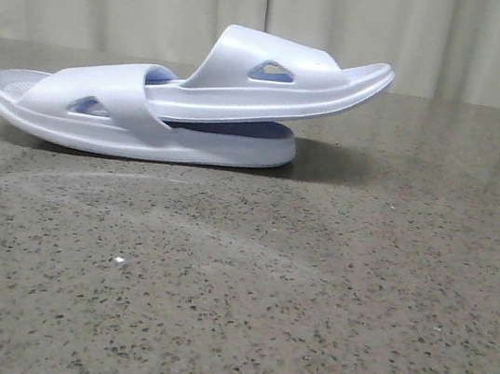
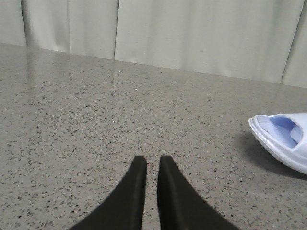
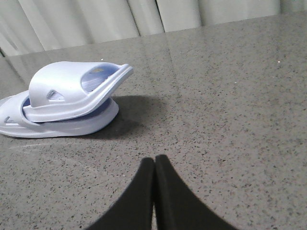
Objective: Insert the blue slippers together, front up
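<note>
Two pale lavender-blue slippers lie nested at the back left of the table. The lower slipper (image 1: pixel 101 113) rests flat. The upper slipper (image 1: pixel 275 83) is pushed under the lower one's strap and slopes up to the right, its end off the table. In the right wrist view the upper slipper (image 3: pixel 67 88) lies on the lower slipper (image 3: pixel 72 125). One slipper's end (image 2: pixel 283 139) shows in the left wrist view. My left gripper (image 2: pixel 152 160) is empty, with only a narrow slit between its fingers. My right gripper (image 3: pixel 155 160) is shut and empty. Both are well apart from the slippers, and neither shows in the front view.
The speckled grey stone table (image 1: pixel 308 299) stretches across the front view, with a faint curved smear in front of the slippers. A pale pleated curtain (image 1: pixel 396 30) hangs behind the table's back edge.
</note>
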`<state>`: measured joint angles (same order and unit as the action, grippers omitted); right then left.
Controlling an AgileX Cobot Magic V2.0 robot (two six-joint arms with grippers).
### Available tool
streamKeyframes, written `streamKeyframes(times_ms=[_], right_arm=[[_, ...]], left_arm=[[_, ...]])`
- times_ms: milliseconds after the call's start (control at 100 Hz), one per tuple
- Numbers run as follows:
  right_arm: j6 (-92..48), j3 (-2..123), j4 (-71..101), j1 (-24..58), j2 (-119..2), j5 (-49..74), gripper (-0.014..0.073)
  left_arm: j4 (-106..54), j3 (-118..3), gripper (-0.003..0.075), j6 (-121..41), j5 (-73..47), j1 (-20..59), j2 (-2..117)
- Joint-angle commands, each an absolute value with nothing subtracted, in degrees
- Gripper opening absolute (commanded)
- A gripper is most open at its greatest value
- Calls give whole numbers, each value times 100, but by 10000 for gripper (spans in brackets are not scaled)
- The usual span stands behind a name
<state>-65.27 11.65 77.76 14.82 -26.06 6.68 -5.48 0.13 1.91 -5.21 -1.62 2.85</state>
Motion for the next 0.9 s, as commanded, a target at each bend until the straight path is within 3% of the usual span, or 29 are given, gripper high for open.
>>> streamKeyframes(times_ms=[0, 890], right_arm=[[-6592, 1319, 7829, 1497, -2606, 544, -78], [-6592, 1319, 7829, 1497, -2606, 543, -78]], left_arm=[[-532, 80, 15, 244, -237, -221, 209], [-501, 67, 15, 244, -537, -452, -188]])
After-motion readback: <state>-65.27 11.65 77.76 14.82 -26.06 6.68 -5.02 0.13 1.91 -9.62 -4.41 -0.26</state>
